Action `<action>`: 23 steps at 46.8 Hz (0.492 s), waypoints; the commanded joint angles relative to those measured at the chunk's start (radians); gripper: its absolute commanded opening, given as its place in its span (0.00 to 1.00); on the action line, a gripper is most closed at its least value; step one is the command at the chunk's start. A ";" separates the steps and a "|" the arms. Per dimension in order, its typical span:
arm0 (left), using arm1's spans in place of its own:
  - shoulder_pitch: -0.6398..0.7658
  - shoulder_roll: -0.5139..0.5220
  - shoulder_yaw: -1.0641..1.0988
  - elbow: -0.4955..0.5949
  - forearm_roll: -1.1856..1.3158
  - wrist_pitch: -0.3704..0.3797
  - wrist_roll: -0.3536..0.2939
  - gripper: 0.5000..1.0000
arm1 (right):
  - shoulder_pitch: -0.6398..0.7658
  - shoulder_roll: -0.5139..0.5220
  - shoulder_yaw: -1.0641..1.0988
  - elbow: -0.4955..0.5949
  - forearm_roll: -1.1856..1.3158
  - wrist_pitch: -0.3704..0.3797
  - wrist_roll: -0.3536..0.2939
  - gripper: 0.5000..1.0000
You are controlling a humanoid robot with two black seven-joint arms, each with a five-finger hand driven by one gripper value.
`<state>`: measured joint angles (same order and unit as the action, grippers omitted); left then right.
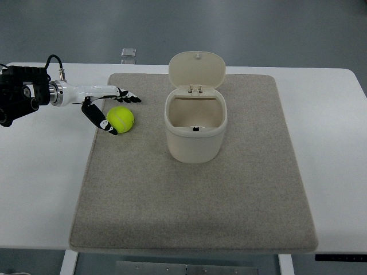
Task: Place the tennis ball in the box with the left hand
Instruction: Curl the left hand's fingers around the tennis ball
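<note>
Tennis ball [120, 119] sits on the grey mat [195, 195], far left part, just left of the open box [195, 123]. Left hand [106, 106] brackets it: fingers spread, thumb near side, fingers far side, nothing gripped yet. Ball likely light, springy, fuzzy felt gives good grip, but it rolls. Best taken across its middle, thumb opposing fingers.

Fuzzy felt tennis ball [120, 119]; smooth plastic box [195, 134]; rough cloth mat [195, 195].
</note>
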<state>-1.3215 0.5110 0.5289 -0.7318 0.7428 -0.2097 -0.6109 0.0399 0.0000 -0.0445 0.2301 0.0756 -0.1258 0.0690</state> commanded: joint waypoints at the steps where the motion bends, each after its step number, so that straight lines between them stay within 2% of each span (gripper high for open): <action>1: -0.001 0.000 0.000 0.000 0.013 0.003 0.000 0.92 | 0.000 0.000 0.000 0.000 0.000 0.000 0.000 0.80; 23: 0.002 0.001 0.000 0.003 0.113 0.039 0.000 0.92 | 0.000 0.000 0.000 0.000 0.000 0.000 0.000 0.80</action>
<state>-1.3192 0.5155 0.5306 -0.7291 0.8532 -0.1846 -0.6109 0.0399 0.0000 -0.0445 0.2301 0.0752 -0.1260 0.0690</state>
